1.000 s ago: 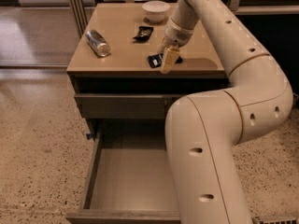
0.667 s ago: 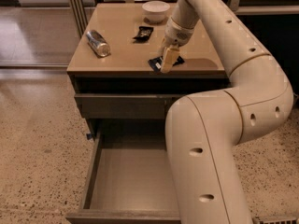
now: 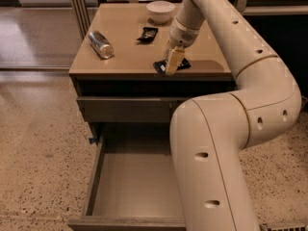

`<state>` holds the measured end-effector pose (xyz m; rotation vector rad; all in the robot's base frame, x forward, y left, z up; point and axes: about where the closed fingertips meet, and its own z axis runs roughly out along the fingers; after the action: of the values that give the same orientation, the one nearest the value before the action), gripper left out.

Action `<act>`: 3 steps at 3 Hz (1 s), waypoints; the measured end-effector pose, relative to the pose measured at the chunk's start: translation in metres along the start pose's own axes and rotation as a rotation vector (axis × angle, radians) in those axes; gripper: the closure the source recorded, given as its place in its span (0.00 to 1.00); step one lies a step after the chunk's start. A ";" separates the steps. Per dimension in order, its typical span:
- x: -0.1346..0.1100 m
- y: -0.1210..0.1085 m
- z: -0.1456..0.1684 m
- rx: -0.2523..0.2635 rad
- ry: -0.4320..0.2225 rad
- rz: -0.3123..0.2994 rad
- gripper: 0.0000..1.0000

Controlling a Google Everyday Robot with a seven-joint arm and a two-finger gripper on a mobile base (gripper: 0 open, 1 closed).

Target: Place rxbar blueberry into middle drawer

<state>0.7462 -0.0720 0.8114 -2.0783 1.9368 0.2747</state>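
Observation:
The rxbar blueberry [image 3: 160,67], a flat dark bar, lies on the cabinet top near its front edge. My gripper [image 3: 173,64] points down right over the bar's middle, at or on it, and covers part of it. Only the bar's two ends show on either side. The middle drawer [image 3: 94,177] is pulled out wide below, and its large rectangular tray has nothing in it. My arm crosses in front of the drawer's right side and hides it.
On the cabinet top [image 3: 125,57] lie a silver can [image 3: 101,44] on its side at the left, a small black packet [image 3: 147,33] and a white bowl [image 3: 160,9] at the back. A closed drawer front [image 3: 125,109] sits above the open drawer. Speckled floor lies to the left.
My gripper has shifted only slightly over the bar. The bar still lies in the same spot on the cabinet top, and the drawer stays open.

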 end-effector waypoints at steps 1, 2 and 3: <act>-0.003 0.000 -0.008 0.000 0.000 0.000 1.00; -0.023 -0.018 -0.033 0.113 -0.020 -0.013 1.00; -0.026 -0.020 -0.030 0.114 -0.029 -0.012 1.00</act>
<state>0.7622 -0.0564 0.8497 -2.0018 1.8769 0.1854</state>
